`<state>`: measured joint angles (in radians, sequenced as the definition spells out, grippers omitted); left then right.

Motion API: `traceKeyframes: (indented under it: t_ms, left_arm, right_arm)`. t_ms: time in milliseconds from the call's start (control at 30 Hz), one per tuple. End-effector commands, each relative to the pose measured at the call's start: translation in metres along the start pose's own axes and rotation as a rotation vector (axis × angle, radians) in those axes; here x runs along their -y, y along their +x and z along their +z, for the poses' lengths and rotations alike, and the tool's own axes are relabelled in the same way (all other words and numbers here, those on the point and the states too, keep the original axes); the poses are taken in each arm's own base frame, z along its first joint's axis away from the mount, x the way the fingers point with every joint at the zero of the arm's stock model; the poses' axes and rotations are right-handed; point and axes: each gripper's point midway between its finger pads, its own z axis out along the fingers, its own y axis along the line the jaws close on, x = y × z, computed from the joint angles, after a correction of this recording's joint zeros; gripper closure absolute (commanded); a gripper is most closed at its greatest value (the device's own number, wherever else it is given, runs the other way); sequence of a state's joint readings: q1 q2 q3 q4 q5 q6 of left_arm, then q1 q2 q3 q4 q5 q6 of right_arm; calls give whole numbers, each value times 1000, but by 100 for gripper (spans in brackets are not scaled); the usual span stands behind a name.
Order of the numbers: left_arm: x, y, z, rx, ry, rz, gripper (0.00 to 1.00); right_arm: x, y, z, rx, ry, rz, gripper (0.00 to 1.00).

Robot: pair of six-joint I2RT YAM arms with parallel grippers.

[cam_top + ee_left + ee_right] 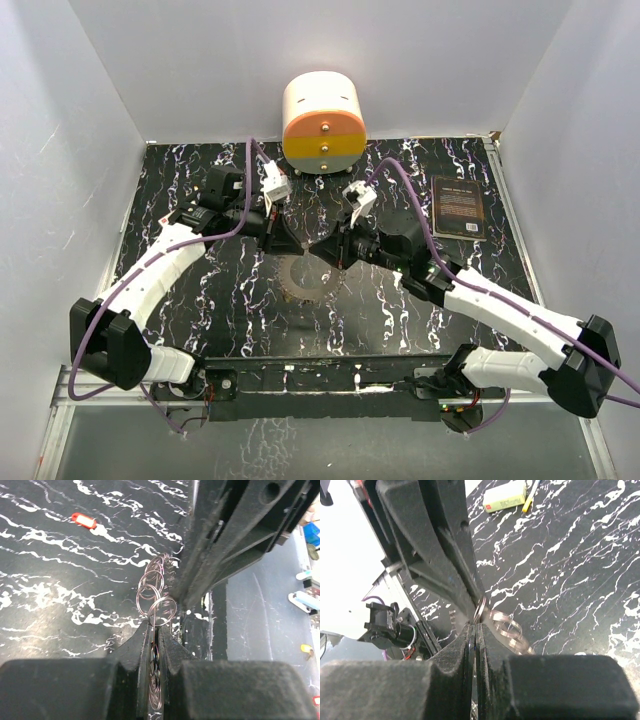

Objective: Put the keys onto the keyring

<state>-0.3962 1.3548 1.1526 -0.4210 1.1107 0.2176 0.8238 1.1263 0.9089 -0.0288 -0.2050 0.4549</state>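
Note:
The keyring (303, 282) is a whitish ring with a spiky rim, between the two grippers at the table's middle. Up close its rim is a chain of small wire loops (152, 587). My left gripper (288, 245) is shut on some of these loops (156, 630). My right gripper (323, 251) faces it tip to tip and is shut on another loop (475, 626), with the rest of the keyring (509, 628) trailing to the right. One red key (83, 520) lies on the black marbled table far left of the grippers. Other keys are not clearly seen.
The cream-and-orange drawer unit (322, 122) stands at the back centre. A dark book (462, 207) lies at the back right. A small white-and-yellow box (505, 497) and a pen (530, 489) lie beyond the right gripper. White walls enclose the table.

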Motion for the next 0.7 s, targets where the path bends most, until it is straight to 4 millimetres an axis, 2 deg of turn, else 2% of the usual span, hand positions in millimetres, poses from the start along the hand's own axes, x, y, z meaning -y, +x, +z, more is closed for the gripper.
traceKeyframes:
  t_ms: [0, 133, 233, 333, 467, 667]
  left_arm:
    - [-7, -9, -10, 3, -60, 63, 100]
    - [-14, -3, -12, -28, -98, 95, 100]
    - [-11, 1, -13, -52, -98, 117, 100]
    - [-6, 4, -12, -74, -80, 135, 100]
    - [0, 6, -9, -91, -60, 149, 100]
    - [6, 9, -7, -95, -36, 151, 100]
  right_arm:
    - [-12, -10, -13, 42, -37, -6, 92]
    - [-9, -10, -19, 43, -17, -14, 90]
    - [-8, -16, -24, 68, -3, -34, 82]
    - [-8, -26, -25, 93, 10, -56, 80]
    - [-12, -29, -16, 77, -11, -78, 81]
    - [-14, -21, 1, 27, -47, -62, 79]
